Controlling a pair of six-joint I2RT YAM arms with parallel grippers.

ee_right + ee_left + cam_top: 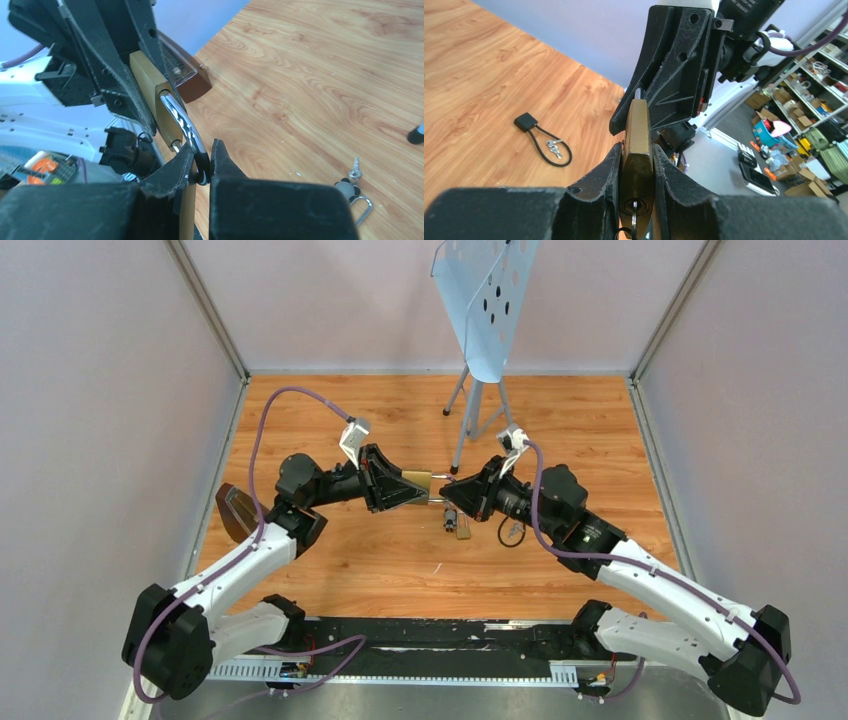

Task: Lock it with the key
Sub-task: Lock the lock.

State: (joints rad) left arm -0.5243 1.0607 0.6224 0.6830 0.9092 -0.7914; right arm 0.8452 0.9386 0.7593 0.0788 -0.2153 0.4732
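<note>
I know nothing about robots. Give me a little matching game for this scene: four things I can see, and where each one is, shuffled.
Things:
1. brass padlock
2. silver shackle
3. black cable lock
4. light blue music stand

Places:
A. lying loose on the wooden table
B. standing at the table's far end
C. pinched in the right claw
D. clamped in the left claw

Pairs: 1-D, 2-C, 3-A, 4-B.
</note>
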